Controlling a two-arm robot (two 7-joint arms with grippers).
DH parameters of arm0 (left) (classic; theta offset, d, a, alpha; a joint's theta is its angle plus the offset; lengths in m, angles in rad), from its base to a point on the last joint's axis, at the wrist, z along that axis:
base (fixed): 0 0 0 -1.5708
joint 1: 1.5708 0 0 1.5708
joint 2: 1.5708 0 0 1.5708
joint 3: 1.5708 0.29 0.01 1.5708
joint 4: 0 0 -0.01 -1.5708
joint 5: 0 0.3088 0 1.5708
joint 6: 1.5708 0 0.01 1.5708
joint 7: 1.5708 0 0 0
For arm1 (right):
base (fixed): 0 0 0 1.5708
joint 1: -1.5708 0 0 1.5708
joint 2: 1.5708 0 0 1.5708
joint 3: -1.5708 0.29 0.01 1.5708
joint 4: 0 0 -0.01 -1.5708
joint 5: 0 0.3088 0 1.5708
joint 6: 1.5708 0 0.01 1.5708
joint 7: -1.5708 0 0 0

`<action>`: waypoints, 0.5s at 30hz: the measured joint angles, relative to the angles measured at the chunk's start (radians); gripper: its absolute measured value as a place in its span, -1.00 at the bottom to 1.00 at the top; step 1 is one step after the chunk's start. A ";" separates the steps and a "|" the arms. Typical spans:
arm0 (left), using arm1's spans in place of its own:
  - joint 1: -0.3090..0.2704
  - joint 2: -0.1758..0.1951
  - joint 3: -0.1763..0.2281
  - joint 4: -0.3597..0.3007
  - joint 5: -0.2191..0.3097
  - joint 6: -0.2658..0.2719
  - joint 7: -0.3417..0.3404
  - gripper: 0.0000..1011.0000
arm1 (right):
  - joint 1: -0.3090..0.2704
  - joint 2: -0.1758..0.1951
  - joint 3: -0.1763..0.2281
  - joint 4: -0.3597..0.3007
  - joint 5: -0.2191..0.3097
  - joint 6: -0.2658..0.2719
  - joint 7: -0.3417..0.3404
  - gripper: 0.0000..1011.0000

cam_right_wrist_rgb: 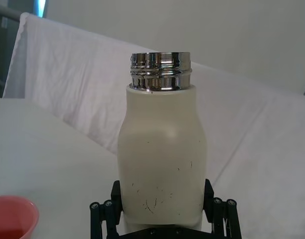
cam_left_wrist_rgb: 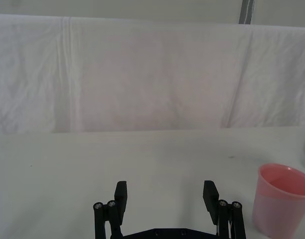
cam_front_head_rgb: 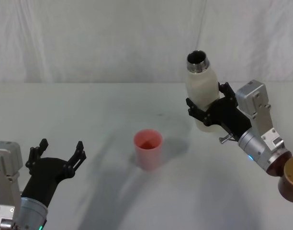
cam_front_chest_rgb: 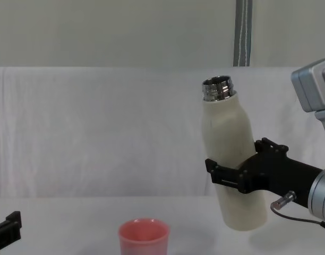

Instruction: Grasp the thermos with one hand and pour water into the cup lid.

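1. The right hand (cam_front_head_rgb: 207,111) pinches the thermos (cam_front_head_rgb: 201,91) around its lower body, 1 finger on each side, and holds it off the desk (cam_front_head_rgb: 89,124), leaning slightly with its open steel neck toward the cup lid (cam_front_head_rgb: 148,148).
2. The cup lid stands upright on the desk, in front of the thermos and to the robot's left of it, well apart from it, mouth open.
3. The left hand (cam_front_head_rgb: 58,152) hangs low at the near left, fingers spread and holding nothing, clear of the cup lid.
4. The step in hand looks like carrying the neck over the cup lid before tipping.
5. To do it well, bring the neck right above the pink rim first, then tilt slowly, so the stream lands inside and does not run down the bottle.
6. The grip sits low on a smooth body, so a quick tilt could let the thermos swing or slip.
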 joint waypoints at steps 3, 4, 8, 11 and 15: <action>0.000 0.000 0.000 0.000 0.000 0.000 0.000 0.98 | 0.005 0.006 -0.007 -0.001 -0.013 -0.003 0.003 0.88; 0.000 0.000 0.000 0.000 0.000 0.000 0.000 0.98 | 0.006 0.007 -0.008 -0.001 -0.015 -0.004 0.005 0.88; 0.000 0.000 0.000 0.000 0.000 0.000 0.000 0.98 | 0.013 0.011 -0.019 -0.001 -0.023 -0.011 0.016 0.88; 0.000 0.000 0.000 0.000 0.000 0.000 0.000 0.98 | 0.018 0.012 -0.026 0.002 -0.027 -0.017 0.023 0.88; 0.000 0.000 0.000 0.000 0.000 0.000 0.000 0.98 | 0.026 0.012 -0.035 0.009 -0.033 -0.024 0.030 0.88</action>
